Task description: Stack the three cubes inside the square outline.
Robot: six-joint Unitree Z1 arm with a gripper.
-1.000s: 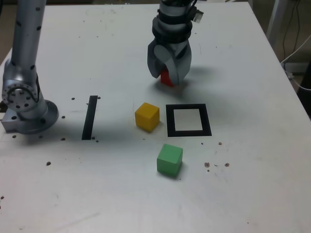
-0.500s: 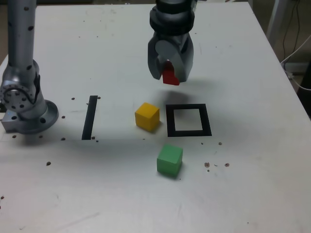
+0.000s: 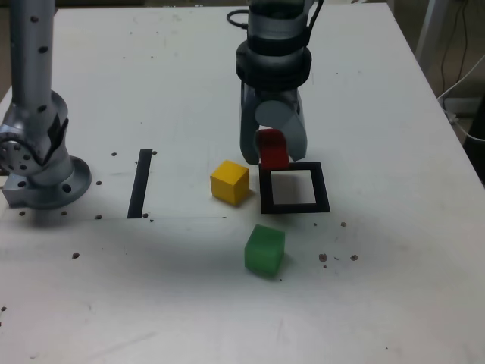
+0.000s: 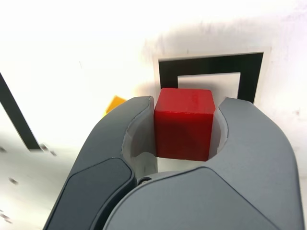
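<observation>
Red cube [image 4: 184, 123] sits clamped between the hand's [image 4: 184, 123] two jaws.

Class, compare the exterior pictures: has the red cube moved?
Yes: the red cube has come towards the viewer, to the square outline's far edge.

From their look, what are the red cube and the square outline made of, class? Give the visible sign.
Red cube: perhaps painted wood or plastic, smooth with a soft sheen; its colour is solid, its edges crisp.

Square outline: probably matte black tape; it looks flat against the surface.
</observation>
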